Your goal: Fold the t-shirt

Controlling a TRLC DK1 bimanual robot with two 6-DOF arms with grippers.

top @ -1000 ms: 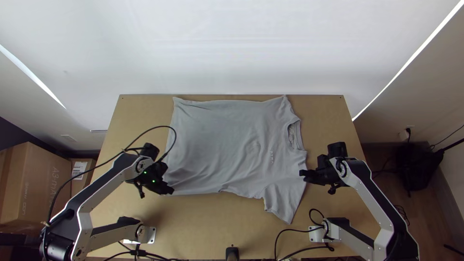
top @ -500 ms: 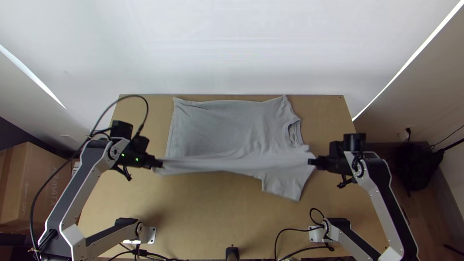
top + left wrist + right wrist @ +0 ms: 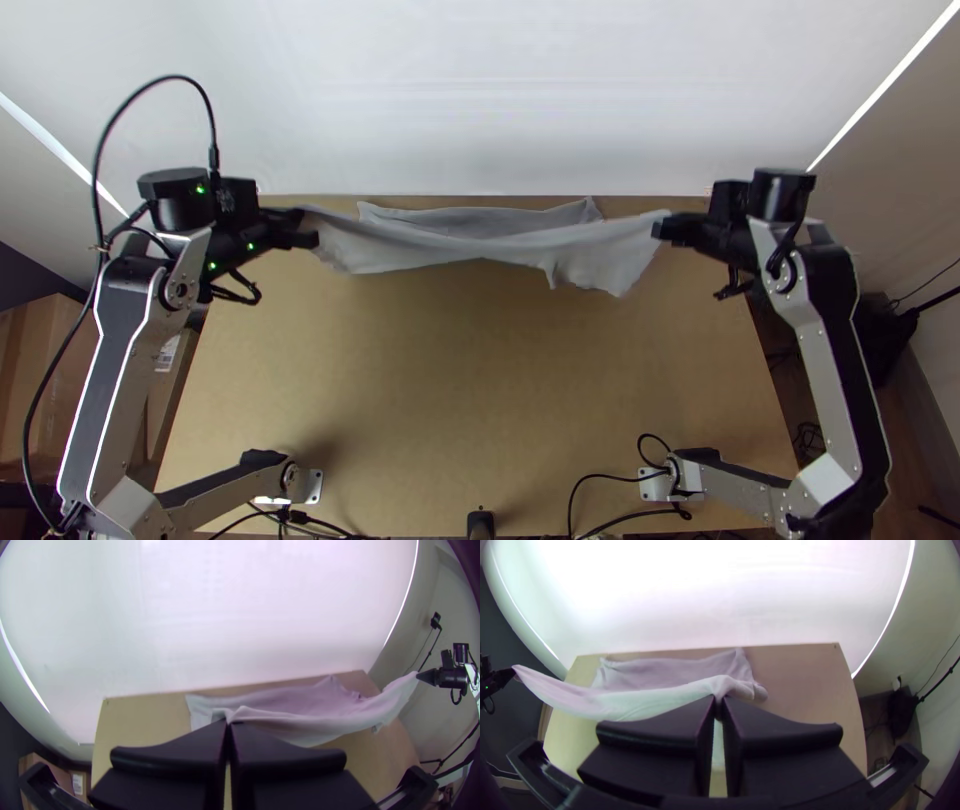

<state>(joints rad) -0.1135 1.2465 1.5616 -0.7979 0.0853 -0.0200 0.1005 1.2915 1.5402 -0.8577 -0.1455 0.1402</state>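
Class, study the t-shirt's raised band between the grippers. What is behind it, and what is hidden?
Behind the raised band, the t-shirt's far part lies on the table. What lies directly beneath the band is covered from above.

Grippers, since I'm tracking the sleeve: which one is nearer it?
The right gripper: the sleeve hangs beside it, while the left gripper holds the t-shirt's opposite end.

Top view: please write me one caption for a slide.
Left gripper and right gripper hold a grey t-shirt stretched between them, its far part lying on the table.
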